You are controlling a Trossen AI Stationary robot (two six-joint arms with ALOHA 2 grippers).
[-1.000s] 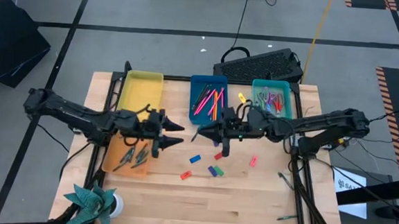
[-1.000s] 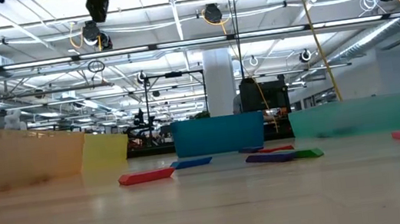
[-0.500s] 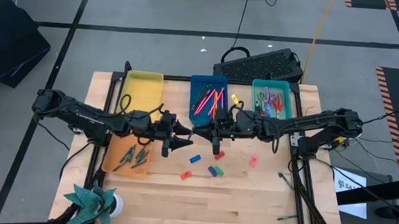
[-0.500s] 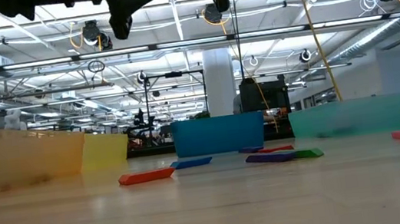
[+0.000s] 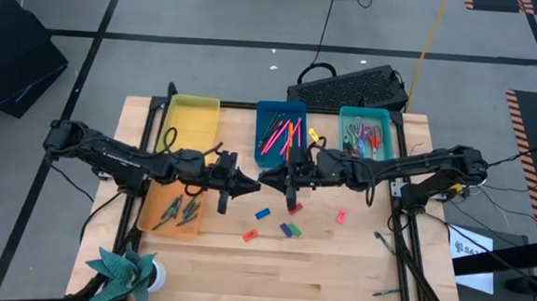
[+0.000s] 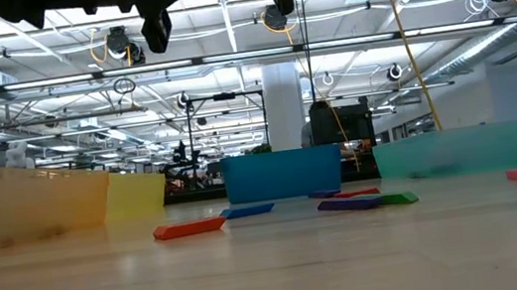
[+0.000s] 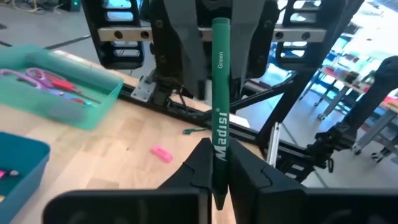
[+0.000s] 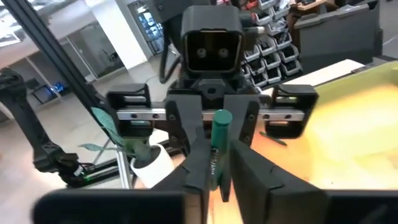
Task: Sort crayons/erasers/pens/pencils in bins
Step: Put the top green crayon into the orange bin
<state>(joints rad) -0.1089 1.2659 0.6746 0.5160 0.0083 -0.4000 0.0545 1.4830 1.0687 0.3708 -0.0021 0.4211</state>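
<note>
Grippers met mid-air over the table centre, a green marker shared between them.

Left gripper (image 5: 248, 184) and right gripper (image 5: 269, 179) were seen tip to tip above the boards, the left closed on the green marker (image 7: 219, 134), the right starting to let it go: both wrist views showed it between that arm's fingers, with the opposite gripper's fingers alongside it. For a clean handover, one grip should be confirmed firm before the other is released, and the withdrawal kept along the marker's axis. Erasers (image 5: 263, 214) lay loose on the table (image 5: 335, 276), near the bins (image 5: 280, 133), unsorted.
</note>
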